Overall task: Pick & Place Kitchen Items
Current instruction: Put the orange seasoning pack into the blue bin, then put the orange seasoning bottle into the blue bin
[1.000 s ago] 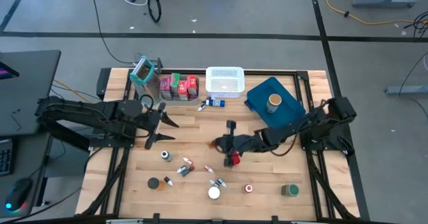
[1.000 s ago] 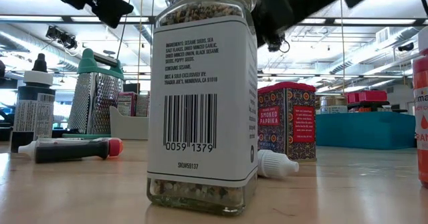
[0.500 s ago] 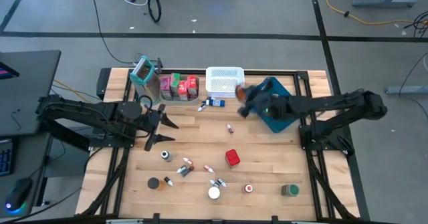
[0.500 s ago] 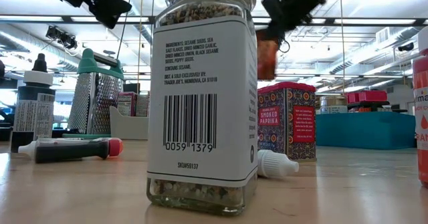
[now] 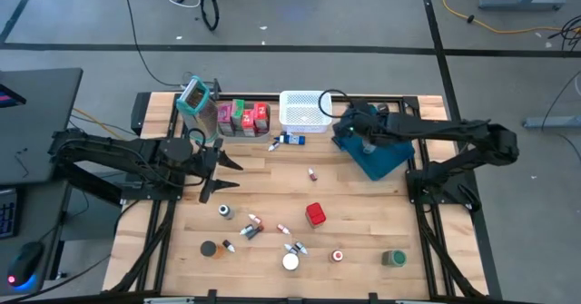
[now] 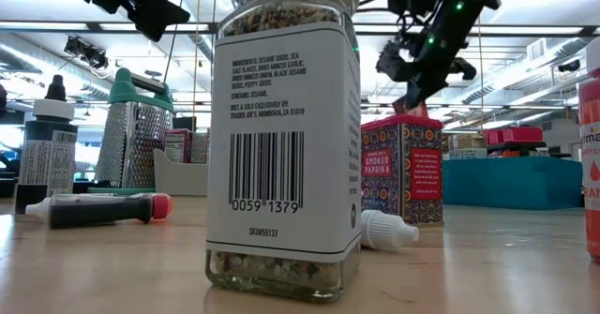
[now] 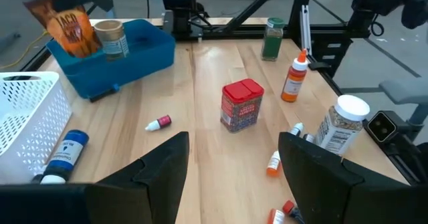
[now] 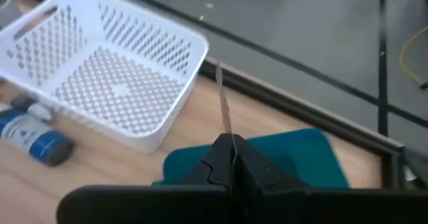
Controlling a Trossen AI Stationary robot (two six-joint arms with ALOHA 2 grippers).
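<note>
Right gripper [image 5: 349, 122] clamped and extended forward; left gripper [image 5: 221, 171] spread, idle.

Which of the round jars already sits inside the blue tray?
Only the tan-lidded jar stands in the blue tray, beside the packet held by the right gripper. The green-lidded jar stands on the bare table.

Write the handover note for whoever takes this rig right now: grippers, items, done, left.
Right gripper: shut on a thin orange packet, held above the blue tray, not released.
Left gripper: open, empty, hovering over the table's left middle.
Done: one round jar in the tray.
Cartons are grouped beside the white mesh basket.
Left: release the packet, then clear the red paprika can, blue tube, green-lidded jar, white-lidded jar and small bottles.
</note>
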